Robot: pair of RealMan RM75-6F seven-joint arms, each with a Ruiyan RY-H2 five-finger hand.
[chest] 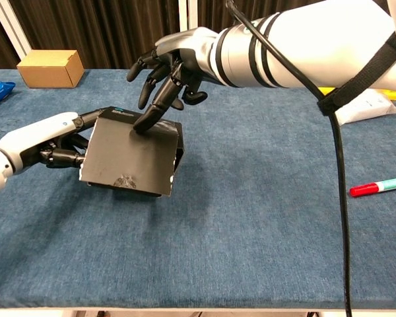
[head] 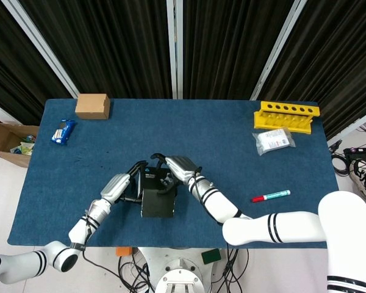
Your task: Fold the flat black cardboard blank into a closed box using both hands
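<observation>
The black cardboard box [head: 157, 196] [chest: 129, 156] lies low on the blue table, its broad top panel tilted towards me and a slit open along its right side. My left hand [head: 123, 185] [chest: 51, 139] grips the box's left edge, fingers curled against the side. From above, my right hand [head: 174, 166] [chest: 169, 65] reaches down with fingers spread. One of its fingertips [chest: 142, 121] presses on the top panel near the far edge.
A brown carton [head: 92, 105] [chest: 51, 68] and a blue packet [head: 63, 130] sit at the far left. A yellow rack [head: 287, 116], a plastic bag [head: 274, 140] and a red-capped marker [head: 270, 196] [chest: 381, 185] lie to the right.
</observation>
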